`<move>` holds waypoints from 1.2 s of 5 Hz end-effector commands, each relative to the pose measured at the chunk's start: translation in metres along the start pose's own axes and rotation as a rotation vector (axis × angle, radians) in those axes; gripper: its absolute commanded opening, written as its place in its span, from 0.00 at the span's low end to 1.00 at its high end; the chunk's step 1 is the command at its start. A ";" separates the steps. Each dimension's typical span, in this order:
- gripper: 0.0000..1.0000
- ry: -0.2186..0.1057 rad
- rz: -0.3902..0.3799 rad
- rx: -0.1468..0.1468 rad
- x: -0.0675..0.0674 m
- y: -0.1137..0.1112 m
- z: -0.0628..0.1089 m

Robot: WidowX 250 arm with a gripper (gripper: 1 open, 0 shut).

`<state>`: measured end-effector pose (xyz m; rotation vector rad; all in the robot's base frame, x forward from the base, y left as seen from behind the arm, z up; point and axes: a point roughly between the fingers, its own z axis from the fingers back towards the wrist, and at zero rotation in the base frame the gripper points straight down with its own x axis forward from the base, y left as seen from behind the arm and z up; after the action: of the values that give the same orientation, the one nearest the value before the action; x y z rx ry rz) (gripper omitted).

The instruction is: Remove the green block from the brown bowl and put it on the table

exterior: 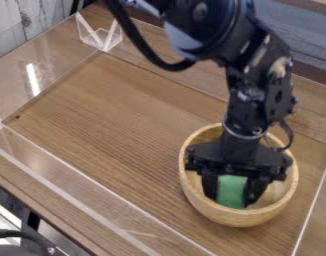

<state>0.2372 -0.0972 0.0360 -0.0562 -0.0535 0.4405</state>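
No brand, label or writing is being shown anywhere legibly. The brown bowl (239, 195) is being seen at about 4 o'clock on the table (112, 110), close to the near right edge, with little bare wood between its rim and the clear acrylic wall (72, 175) along the front. Wide open wood-grain surface is being left toward 10 o'clock, up to a small clear folded stand (99, 33) near the far wall. The green block (231, 190) is being seen inside the bowl, lying on its floor. The gripper (234, 182) is being held pointing down into the bowl, its dark fingers (202, 172) being placed on either side of the block, partly drawn in; whether the block is actually being pinched cannot be told. A pale wall and floor are being glimpsed beyond the table's left side
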 end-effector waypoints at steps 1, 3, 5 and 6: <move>0.00 -0.027 -0.087 -0.050 0.004 -0.013 0.025; 0.00 -0.065 -0.141 -0.108 0.009 -0.026 0.068; 0.00 -0.161 -0.018 -0.129 0.034 0.007 0.110; 0.00 -0.194 0.044 -0.108 0.052 0.049 0.107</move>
<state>0.2532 -0.0237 0.1299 -0.1031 -0.2238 0.5012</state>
